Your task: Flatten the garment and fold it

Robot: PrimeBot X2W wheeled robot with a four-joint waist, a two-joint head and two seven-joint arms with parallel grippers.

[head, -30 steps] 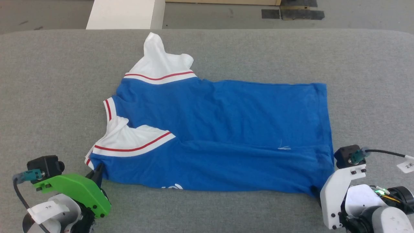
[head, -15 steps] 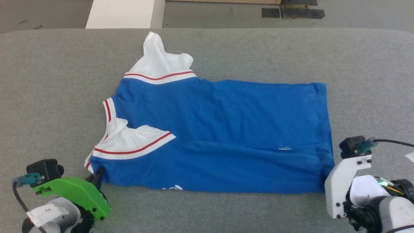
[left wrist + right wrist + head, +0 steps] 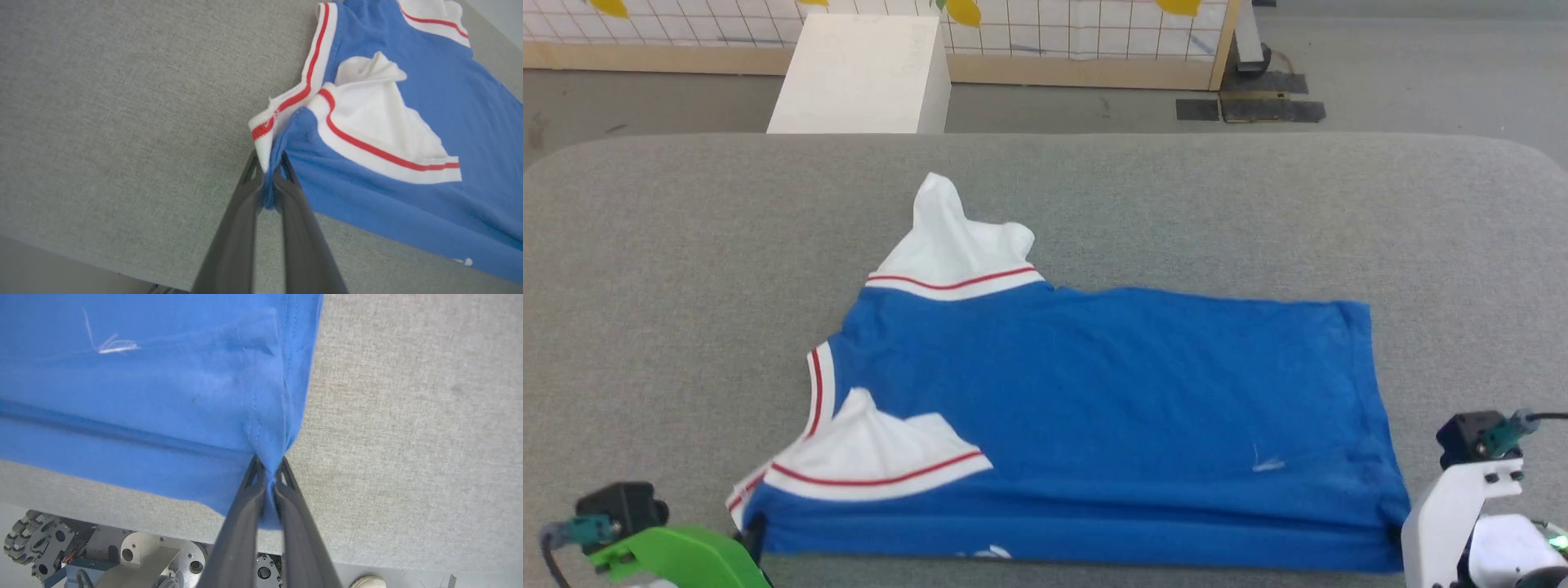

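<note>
Garment [image 3: 1094, 392] on grey table [image 3: 686, 245] — white box [image 3: 858, 73] beyond.

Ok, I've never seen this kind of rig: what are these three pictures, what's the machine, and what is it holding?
It is a wheeled robot with two arms, each ending in a two-fingered gripper. The wide picture is from a camera on its head, looking down at a grey table. The other two are from wrist cameras, each looking along its gripper. On the table lies the garment, a blue T-shirt with white, red-striped sleeves. The left gripper is shut on its near corner at the collar end; the right gripper is shut on its near hem corner.
</note>
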